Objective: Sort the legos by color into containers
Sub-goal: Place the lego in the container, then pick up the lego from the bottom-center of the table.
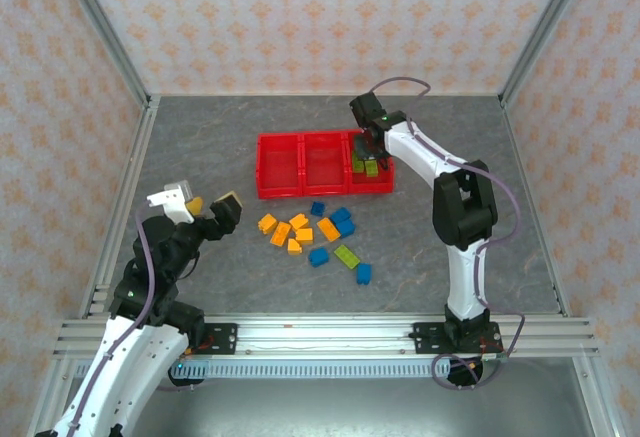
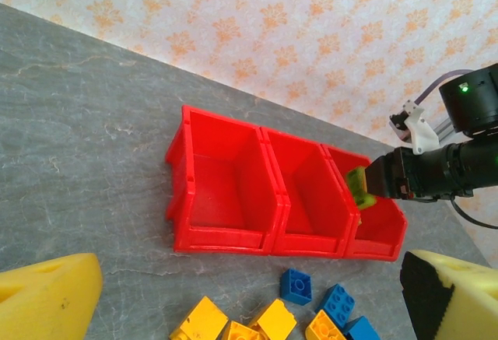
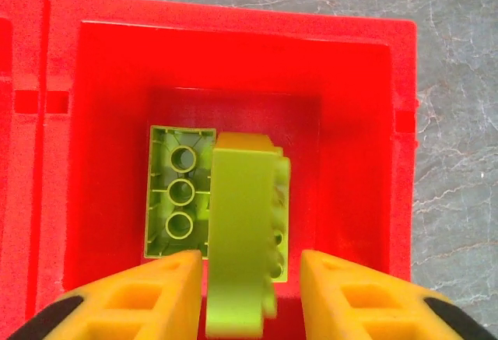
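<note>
Three joined red containers (image 1: 262, 164) (image 2: 222, 239) stand mid-table. My right gripper (image 1: 368, 147) (image 3: 247, 266) hangs over the rightmost container (image 3: 233, 9) with its jaws parted. A lime green lego (image 3: 241, 231) (image 2: 359, 187) is blurred between the fingers, with a gap on its right side. Another green lego (image 3: 180, 192) lies studs-down on that bin's floor. Orange, blue and green legos (image 1: 310, 232) lie loose in front of the bins. My left gripper (image 1: 203, 204) (image 2: 249, 301) is open and holds nothing, to the left of the pile.
The two left bins look bare inside in the left wrist view. A blue lego (image 2: 296, 285) lies nearest the bins' front wall. One green lego (image 1: 347, 254) and one blue lego (image 1: 363, 273) sit at the pile's near right. Metal frame posts border the table.
</note>
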You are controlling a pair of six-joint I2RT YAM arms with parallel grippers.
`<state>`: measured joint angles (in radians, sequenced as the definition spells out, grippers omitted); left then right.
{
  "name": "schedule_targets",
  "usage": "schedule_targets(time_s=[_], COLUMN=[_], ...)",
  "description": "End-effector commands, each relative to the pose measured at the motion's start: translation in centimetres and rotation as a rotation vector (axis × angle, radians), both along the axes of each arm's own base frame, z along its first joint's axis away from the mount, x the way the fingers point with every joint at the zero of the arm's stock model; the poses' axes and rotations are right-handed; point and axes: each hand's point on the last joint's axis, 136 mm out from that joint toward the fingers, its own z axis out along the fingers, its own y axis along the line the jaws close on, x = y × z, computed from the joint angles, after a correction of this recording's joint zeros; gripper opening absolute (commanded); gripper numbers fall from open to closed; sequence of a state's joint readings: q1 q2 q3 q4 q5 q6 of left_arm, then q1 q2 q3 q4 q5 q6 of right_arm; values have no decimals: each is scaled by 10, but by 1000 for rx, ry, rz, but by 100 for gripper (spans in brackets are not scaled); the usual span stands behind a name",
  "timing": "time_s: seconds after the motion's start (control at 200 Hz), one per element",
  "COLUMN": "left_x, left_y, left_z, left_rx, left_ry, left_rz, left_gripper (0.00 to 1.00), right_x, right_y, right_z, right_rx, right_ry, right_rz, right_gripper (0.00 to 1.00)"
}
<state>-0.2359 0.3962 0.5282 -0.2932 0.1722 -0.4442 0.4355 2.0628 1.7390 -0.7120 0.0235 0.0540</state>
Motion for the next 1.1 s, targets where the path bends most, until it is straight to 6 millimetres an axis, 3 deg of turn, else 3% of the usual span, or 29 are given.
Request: schedule_targets(time_s=[0.0, 0.15, 0.25, 0.285, 0.32, 0.355, 0.586, 0.751, 0.871, 1.096], left_x=[0, 0, 0, 0, 0, 0, 0, 0, 1, 0], left_y=[-6, -7, -7, -6, -6, -7, -10, -11, -12, -13], left_z=[5, 5, 5, 5, 5, 5, 5, 3, 2, 3], left_rx=[-2, -3, -3, -4, -4, -4, -9, -8, -7, -9], left_ry=[-36, -34, -32, -33, -34, -33, -34, -29, -24, -26], left_rz=[-34, -40, -37, -36, -35, -37, -55, -62, -65, -70], left_gripper=[99, 99, 99, 99, 99, 99, 100, 99, 99, 99], right_x=[-9, -23, -44, -55, -66, -78, -172, -241, -281, -319], right_y=[-10, -6, -3, -2, -3, -2, 8, 19, 29, 40], right_z=[21, 31, 37, 38, 41, 44, 56, 31, 7, -25], right_rx=[-17, 43, 109, 136, 158, 184, 357, 387, 372, 310], right_ry=[-20, -14, 6, 12, 9, 1, -1, 106, 177, 245], right_rz=[-16, -9, -12, -17, -31, -54, -90, -95, -107, -106], right_gripper=[44, 53, 61, 63, 77, 84, 84, 79, 82, 83])
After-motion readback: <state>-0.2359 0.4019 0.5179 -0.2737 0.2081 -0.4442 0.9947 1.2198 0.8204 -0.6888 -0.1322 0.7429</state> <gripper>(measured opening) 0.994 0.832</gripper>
